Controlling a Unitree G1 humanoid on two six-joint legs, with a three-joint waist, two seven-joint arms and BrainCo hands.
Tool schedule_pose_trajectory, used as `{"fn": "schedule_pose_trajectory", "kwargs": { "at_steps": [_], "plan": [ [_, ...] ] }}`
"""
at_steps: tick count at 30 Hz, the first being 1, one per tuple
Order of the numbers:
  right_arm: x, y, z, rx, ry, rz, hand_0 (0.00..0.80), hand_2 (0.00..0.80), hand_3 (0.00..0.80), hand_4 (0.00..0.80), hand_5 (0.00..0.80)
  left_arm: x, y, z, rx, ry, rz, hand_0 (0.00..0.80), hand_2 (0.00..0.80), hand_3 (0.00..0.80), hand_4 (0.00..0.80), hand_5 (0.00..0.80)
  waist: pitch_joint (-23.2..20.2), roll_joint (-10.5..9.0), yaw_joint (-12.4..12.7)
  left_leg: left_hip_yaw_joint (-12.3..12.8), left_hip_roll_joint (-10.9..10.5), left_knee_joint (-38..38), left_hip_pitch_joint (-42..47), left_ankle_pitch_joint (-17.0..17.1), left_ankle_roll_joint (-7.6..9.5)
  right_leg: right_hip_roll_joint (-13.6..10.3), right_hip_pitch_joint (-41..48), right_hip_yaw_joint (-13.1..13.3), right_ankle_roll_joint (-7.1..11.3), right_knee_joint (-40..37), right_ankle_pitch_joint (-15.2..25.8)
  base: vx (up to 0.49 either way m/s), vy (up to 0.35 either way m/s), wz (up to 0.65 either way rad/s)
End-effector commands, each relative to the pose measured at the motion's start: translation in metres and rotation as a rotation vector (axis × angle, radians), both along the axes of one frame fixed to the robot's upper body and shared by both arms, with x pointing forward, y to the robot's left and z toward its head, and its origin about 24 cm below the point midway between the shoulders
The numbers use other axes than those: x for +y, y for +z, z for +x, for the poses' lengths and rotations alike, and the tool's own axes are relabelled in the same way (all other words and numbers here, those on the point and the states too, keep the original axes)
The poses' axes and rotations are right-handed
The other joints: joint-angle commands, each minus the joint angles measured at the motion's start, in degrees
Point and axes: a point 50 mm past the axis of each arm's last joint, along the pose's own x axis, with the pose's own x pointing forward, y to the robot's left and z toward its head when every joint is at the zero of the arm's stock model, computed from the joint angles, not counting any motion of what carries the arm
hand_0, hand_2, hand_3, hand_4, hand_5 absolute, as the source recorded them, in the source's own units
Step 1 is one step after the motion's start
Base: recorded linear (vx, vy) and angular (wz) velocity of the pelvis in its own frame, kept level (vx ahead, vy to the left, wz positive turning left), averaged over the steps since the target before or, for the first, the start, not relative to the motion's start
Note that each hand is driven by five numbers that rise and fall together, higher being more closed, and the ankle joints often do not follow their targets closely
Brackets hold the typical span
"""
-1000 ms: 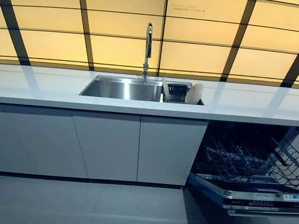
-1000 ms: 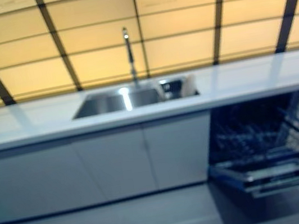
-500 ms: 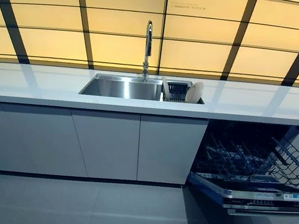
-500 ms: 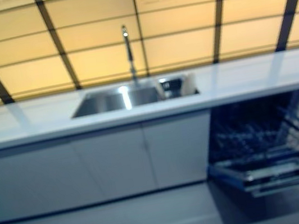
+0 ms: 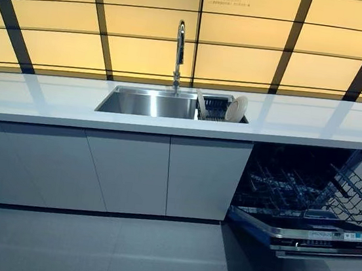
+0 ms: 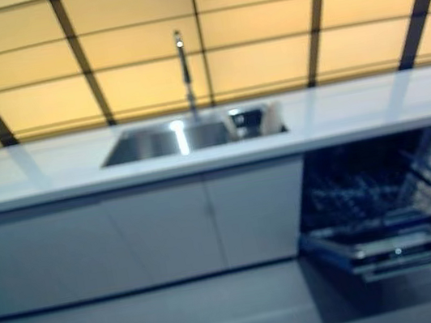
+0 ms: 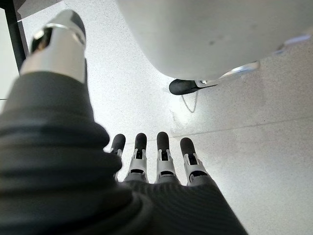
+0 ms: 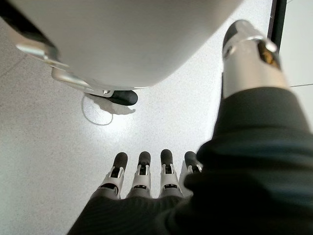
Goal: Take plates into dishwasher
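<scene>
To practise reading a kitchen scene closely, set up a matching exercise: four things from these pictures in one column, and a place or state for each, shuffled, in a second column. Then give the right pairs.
Column one:
1. plates
2. dishwasher
3. faucet
4. left hand

Column two:
A. door down, rack pulled out
B. rising behind the sink
C. standing upright in a rack at the sink's right end
D. fingers straight, holding nothing, over the floor

Pairs: 1-C, 2-A, 3-B, 4-D

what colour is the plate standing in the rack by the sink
The plate is white or cream, clearest in the left eye view.
</scene>
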Motion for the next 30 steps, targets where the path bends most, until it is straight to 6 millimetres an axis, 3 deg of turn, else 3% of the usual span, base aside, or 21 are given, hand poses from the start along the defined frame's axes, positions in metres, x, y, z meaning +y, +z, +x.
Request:
{"fn": "schedule_pose_trajectory", "kwargs": {
  "at_steps": [1,8,12,14,15,17,18,19,20,22,23,24,25,26,30],
  "plan": [
    [0.026,0.002,0.027,-0.051,0.111,0.120,0.000,0.000,0.000,0.000,0.000,-0.019,0.000,0.020,-0.032,-0.037,-0.042,0.000,0.000,0.000,0.000,0.000,1.3,-2.86,0.9,-0.6,-4.9,-0.1,-1.1,0.2,4.48,0.1,1.6,0.0,2.33,0.8,-0.4,-0.016,-0.045,0.01],
    [0.025,0.006,0.037,-0.076,0.204,0.113,0.000,0.000,0.000,0.000,0.000,-0.008,0.002,0.023,-0.028,-0.061,-0.009,0.000,0.000,0.000,0.000,0.000,1.0,-3.54,1.7,-1.3,-4.7,-0.1,-1.1,0.3,4.31,0.2,2.1,-0.5,2.30,0.9,-0.9,-0.014,-0.056,0.02],
    [0.022,0.006,0.040,-0.056,0.193,0.098,0.000,0.000,0.000,0.000,0.000,-0.006,0.004,0.027,-0.043,-0.053,0.003,0.000,0.000,0.000,0.000,0.000,1.8,-4.06,1.6,-1.9,-4.1,2.6,-1.1,-0.1,4.27,0.9,1.7,0.6,1.08,3.5,-2.3,-0.006,-0.059,0.03],
    [0.021,0.007,0.042,-0.045,0.202,0.098,0.000,0.000,0.000,0.000,0.000,-0.005,0.005,0.031,-0.060,-0.031,0.007,0.000,0.000,0.000,0.000,0.000,2.8,-4.94,1.5,-1.1,-3.6,9.2,-3.3,-1.3,3.81,0.5,1.4,1.0,0.35,4.6,-2.4,-0.025,-0.062,0.04],
    [0.018,0.008,0.043,-0.036,0.212,0.094,0.000,0.000,0.000,0.000,0.000,-0.004,0.006,0.036,-0.086,-0.010,0.020,0.000,0.000,0.000,0.000,0.000,4.8,-6.27,2.0,-0.1,-3.2,20.9,-9.4,0.9,2.74,0.0,1.7,1.2,-0.79,5.3,-2.1,-0.028,-0.104,0.11],
    [0.016,0.008,0.043,-0.022,0.236,0.090,0.000,0.000,0.000,0.000,0.000,-0.002,0.007,0.038,-0.114,0.024,0.025,0.000,0.000,0.000,0.000,0.000,7.2,-6.83,2.9,0.9,-3.6,33.8,-18.6,6.6,1.97,0.4,1.9,2.0,-2.29,6.5,-2.1,0.002,-0.107,0.21],
    [0.014,0.008,0.041,-0.004,0.242,0.076,0.000,0.000,0.000,0.000,0.000,-0.002,0.008,0.041,-0.124,0.049,0.019,0.000,0.000,0.000,0.000,0.000,8.5,-5.96,3.8,2.7,-4.2,33.7,-23.3,9.6,0.70,1.5,3.1,2.8,-2.41,6.2,-2.1,0.139,-0.002,0.29],
    [0.012,0.007,0.038,0.014,0.244,0.075,0.000,0.000,0.000,0.000,0.000,-0.001,0.008,0.041,-0.131,0.067,0.016,0.000,0.000,0.000,0.000,0.000,9.0,-4.55,4.9,3.7,-4.6,28.1,-25.1,12.1,-0.18,3.0,4.6,4.0,-2.07,5.5,-2.3,0.181,0.045,0.14],
    [0.012,0.007,0.037,0.019,0.245,0.076,0.000,0.000,0.000,0.000,0.000,-0.001,0.008,0.040,-0.132,0.072,0.014,0.000,0.000,0.000,0.000,0.000,9.4,-4.39,5.3,4.1,-4.7,26.9,-24.9,12.5,-0.36,3.1,5.3,4.4,-1.96,5.3,-2.5,0.290,0.070,-0.08],
    [0.010,0.005,0.033,0.039,0.246,0.080,0.000,0.000,0.000,0.000,0.000,-0.002,0.007,0.036,-0.122,0.084,0.006,0.000,0.000,0.000,0.000,0.000,9.7,-2.78,6.3,7.0,-2.1,12.7,-23.7,15.4,-0.64,4.5,7.9,5.2,-1.71,4.6,-4.1,0.361,0.089,-0.31],
    [0.010,0.005,0.031,0.044,0.250,0.078,0.000,0.000,0.000,0.000,0.000,-0.004,0.006,0.035,-0.118,0.084,0.006,0.000,0.000,0.000,0.000,0.000,9.6,-2.35,7.2,5.7,-2.0,8.1,-24.8,16.0,-0.64,5.0,8.6,6.2,-1.62,4.5,-4.4,0.453,0.096,-0.39],
    [0.010,0.004,0.029,0.051,0.258,0.072,0.000,0.000,0.000,0.000,0.000,-0.006,0.005,0.031,-0.112,0.097,0.011,0.000,0.000,0.000,0.000,0.000,9.7,-2.78,8.6,2.0,-3.6,2.2,-25.6,17.1,-0.99,4.8,10.2,8.2,-1.52,4.6,-5.2,0.380,0.078,-0.46],
    [0.009,0.004,0.029,0.054,0.267,0.070,0.000,0.000,0.000,0.000,0.000,-0.007,0.004,0.030,-0.119,0.121,0.014,0.000,0.000,0.000,0.000,0.000,9.6,-2.72,9.1,0.5,-4.5,2.6,-26.0,16.9,-0.75,5.1,10.7,9.8,-1.82,4.8,-5.8,0.419,0.164,-0.37],
    [0.006,0.005,0.030,0.057,0.273,0.056,0.000,0.000,0.000,0.000,0.000,-0.007,0.006,0.034,-0.134,0.162,0.012,0.000,0.000,0.000,0.000,0.000,8.9,-2.46,8.7,2.2,-4.7,3.1,-24.8,14.1,0.57,4.9,10.5,11.0,-1.87,5.7,-6.7,0.295,0.172,-0.38],
    [0.010,0.003,0.026,0.070,0.234,0.078,0.000,0.000,0.000,0.000,0.000,0.000,0.008,0.041,-0.153,0.155,0.007,0.000,0.000,0.000,0.000,0.000,7.9,-2.85,9.2,2.7,-4.0,7.6,-24.7,12.8,1.41,2.2,13.0,10.0,-0.63,7.6,-9.6,0.273,0.077,-0.66]
  ]
}}
